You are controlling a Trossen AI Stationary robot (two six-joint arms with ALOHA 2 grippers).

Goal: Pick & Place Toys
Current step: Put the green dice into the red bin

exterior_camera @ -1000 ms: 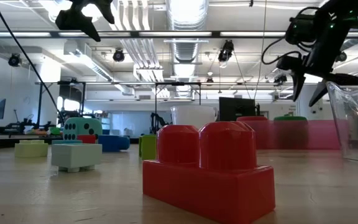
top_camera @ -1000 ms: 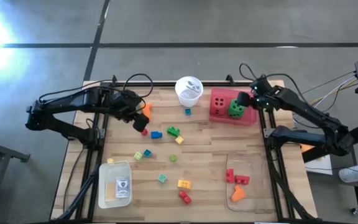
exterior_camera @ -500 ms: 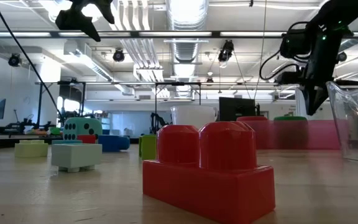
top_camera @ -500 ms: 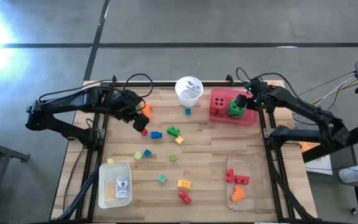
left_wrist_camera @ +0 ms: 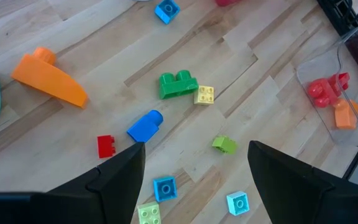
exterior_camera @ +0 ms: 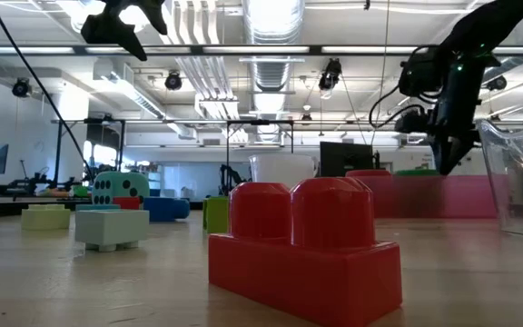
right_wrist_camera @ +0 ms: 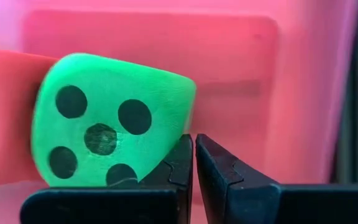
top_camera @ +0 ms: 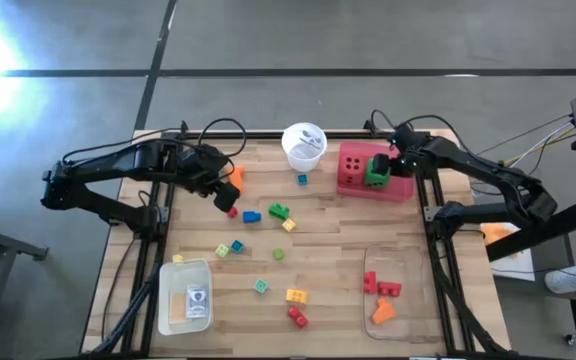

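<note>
My right gripper (top_camera: 392, 160) is shut and points down into the pink tray (top_camera: 402, 190) at the table's far right. Its tips (right_wrist_camera: 194, 142) stand beside the green die (right_wrist_camera: 104, 124), which rests in the tray against the red die (top_camera: 353, 160). My left gripper (left_wrist_camera: 194, 158) is open and empty, raised above the table's far left (top_camera: 230, 190), over a blue brick (left_wrist_camera: 145, 126), a green brick (left_wrist_camera: 178, 84) and an orange piece (left_wrist_camera: 48, 78). The teal die (exterior_camera: 121, 189) stands on the table below it. More small bricks lie across the middle (top_camera: 260, 285). My right gripper's shut fingers (right_wrist_camera: 180, 155) come from above, right beside the green die's side (right_wrist_camera: 178, 124). I cannot tell whether they touch it. The die rests in the pink tray.
A white cup (top_camera: 303, 145) stands at the far middle. A white tray (top_camera: 168, 310) holding a card is near left. A clear tray (top_camera: 408, 315) with red and orange bricks is near right. A red brick (exterior_camera: 307, 245) lies close to the near edge.
My right gripper has gone down into the pink tray beside the green die, and its fingers have shut.
</note>
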